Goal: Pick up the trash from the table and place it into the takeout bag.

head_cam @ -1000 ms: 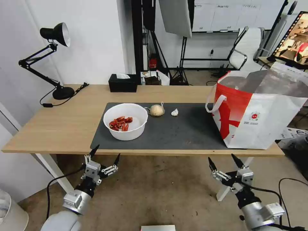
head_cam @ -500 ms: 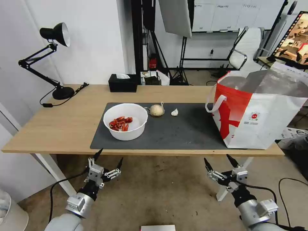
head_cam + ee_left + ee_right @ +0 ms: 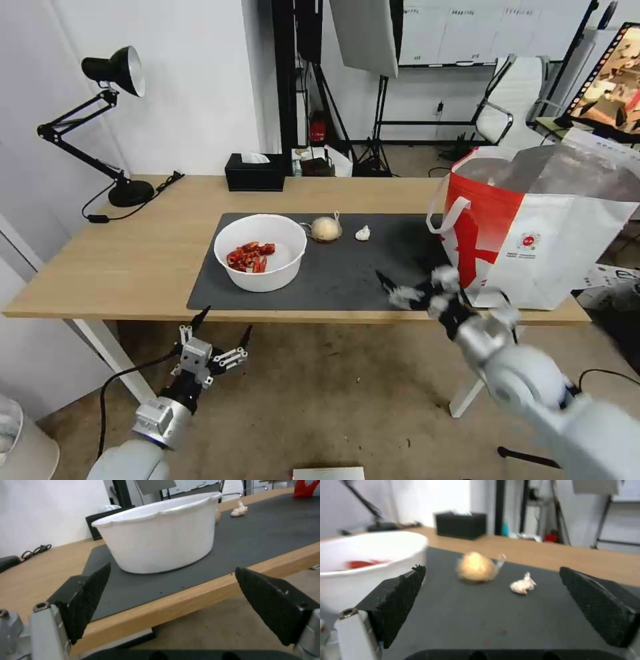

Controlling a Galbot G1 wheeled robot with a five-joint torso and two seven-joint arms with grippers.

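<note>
we reach for the tissue (image 3: 522,585): right tool (image 3: 493,605), jaws apart, over the worktop (image 3: 133,260); next, close on it.

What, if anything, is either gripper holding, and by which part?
Nothing. The right gripper is open above the mat; the left gripper is open below the table edge.

The silver-grey right arm reached up toward 11 o'clock from the lower right corner of the head view, and its black-fingered right gripper (image 3: 408,285) was held with fingers spread wide, empty. The left arm rose from about 7 o'clock, its black-fingered left gripper (image 3: 220,319) parked low, pointing toward 1 o'clock, fingers likewise spread and empty.
</note>
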